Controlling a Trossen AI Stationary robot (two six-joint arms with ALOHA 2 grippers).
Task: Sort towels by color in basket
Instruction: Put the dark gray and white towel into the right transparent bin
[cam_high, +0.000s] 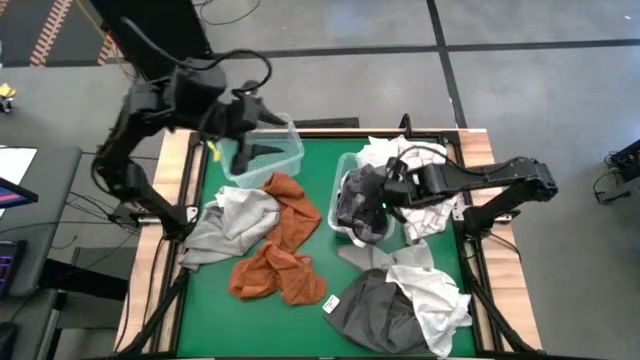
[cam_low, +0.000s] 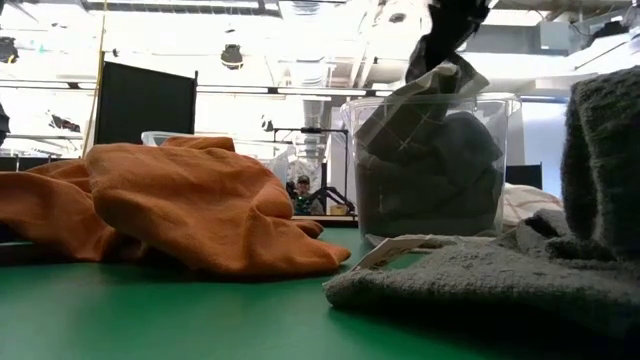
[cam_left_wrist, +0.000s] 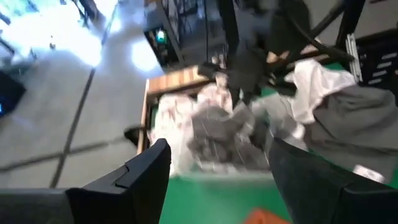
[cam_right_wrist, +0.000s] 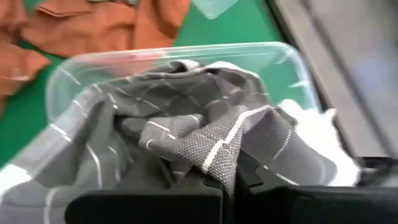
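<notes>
Two clear baskets sit on the green desk. One basket is near the far left corner and looks empty. The other basket is near the middle of the far edge, toward the right side, and it holds grey cloth.

The right gripper is over that second basket. Its fingers are pinched shut on a dark grey towel with thin light lines. Part of this towel is already down in the basket, and part hangs from the gripper. I think the arm is putting it there so the grey ones stay together.

The left gripper hangs above the empty basket near the far left corner. Its fingers are spread apart and hold nothing. It seems to be moving.

Many towels are not sorted yet. A rust orange towel lies in the middle of the desk. A light grey towel lies just beside it, toward the left edge. A dark grey towel sits near the near edge, with a pale grey one partly on top of it. White towels are heaped by the right edge, behind the full basket.
</notes>
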